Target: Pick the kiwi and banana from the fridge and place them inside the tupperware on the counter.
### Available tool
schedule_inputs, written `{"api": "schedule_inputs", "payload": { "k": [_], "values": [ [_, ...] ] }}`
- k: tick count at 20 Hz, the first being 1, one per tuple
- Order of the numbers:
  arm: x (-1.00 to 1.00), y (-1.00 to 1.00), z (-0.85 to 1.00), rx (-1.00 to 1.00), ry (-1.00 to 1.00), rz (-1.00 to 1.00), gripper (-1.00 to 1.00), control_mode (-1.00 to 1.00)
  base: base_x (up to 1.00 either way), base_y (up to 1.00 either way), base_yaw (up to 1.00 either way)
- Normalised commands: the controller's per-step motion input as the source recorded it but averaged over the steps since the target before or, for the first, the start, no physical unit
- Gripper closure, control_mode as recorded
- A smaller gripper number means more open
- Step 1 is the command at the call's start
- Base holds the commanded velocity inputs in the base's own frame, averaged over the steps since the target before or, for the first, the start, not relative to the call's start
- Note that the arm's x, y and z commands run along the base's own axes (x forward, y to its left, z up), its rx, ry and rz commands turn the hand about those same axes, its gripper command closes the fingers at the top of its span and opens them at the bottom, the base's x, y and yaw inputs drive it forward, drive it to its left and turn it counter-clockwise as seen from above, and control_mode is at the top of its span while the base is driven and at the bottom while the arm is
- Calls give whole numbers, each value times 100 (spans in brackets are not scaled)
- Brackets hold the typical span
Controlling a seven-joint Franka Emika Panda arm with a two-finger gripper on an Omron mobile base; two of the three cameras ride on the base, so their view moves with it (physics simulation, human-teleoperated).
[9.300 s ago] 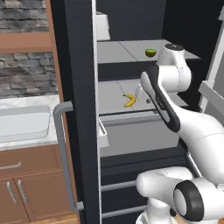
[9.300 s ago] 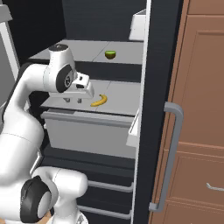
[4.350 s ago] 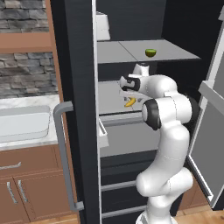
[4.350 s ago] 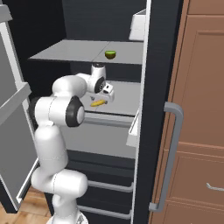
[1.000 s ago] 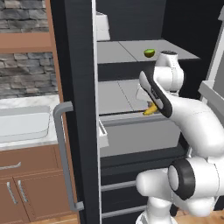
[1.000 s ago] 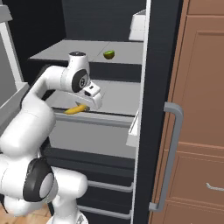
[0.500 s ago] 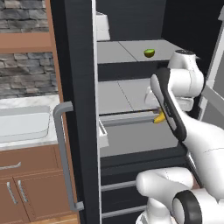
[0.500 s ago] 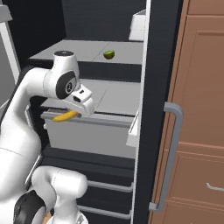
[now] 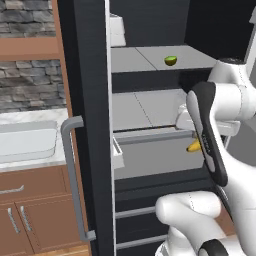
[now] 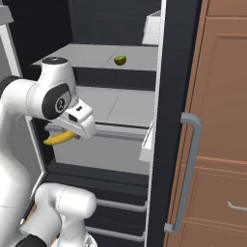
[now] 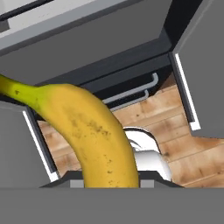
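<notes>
My gripper [image 10: 69, 135] is shut on the yellow banana [image 10: 58, 139], holding it in front of the open black fridge [image 10: 176, 58] at the height of the pale drawer. In the left base view only the banana's tip [image 9: 193, 146] shows beside my forearm. The banana [image 11: 94, 131] curves from the left edge of the hand view down to the bottom centre, between the fingertips. The green kiwi [image 9: 170, 61] [image 10: 120, 60] rests on the upper shelf, deeper in the fridge and above the gripper. A pale rectangular tupperware [image 9: 25, 142] sits on the marble counter [image 9: 30, 162] left of the fridge.
The fridge door edge with its grey bar handle [image 9: 75, 175] [image 10: 185, 173] stands between me and the counter. A white box [image 10: 153, 26] sits high on the inside of the fridge door. A pale drawer front [image 9: 150, 157] lies below the middle shelf. Wooden floor [image 11: 175, 144] is beneath the hand.
The arm has drawn back out of the fridge with the banana, carrying it away from the shelf and slightly lower. The kiwi has stayed put.
</notes>
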Motion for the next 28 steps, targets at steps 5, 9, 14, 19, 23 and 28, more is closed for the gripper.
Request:
{"api": "schedule_inputs", "payload": {
  "k": [5,9,14,19,23,28],
  "values": [
    [-45,0,4,0,0,0,100,100,-34,0,-2],
    [0,0,0,0,0,0,100,100,-99,11,0],
    [0,0,0,0,0,0,100,100,-100,44,0],
    [0,0,0,0,0,0,100,100,-76,84,5],
    [0,0,0,0,0,0,100,100,-43,99,6],
    [0,0,0,0,0,0,100,100,-18,100,1]
  ]
}}
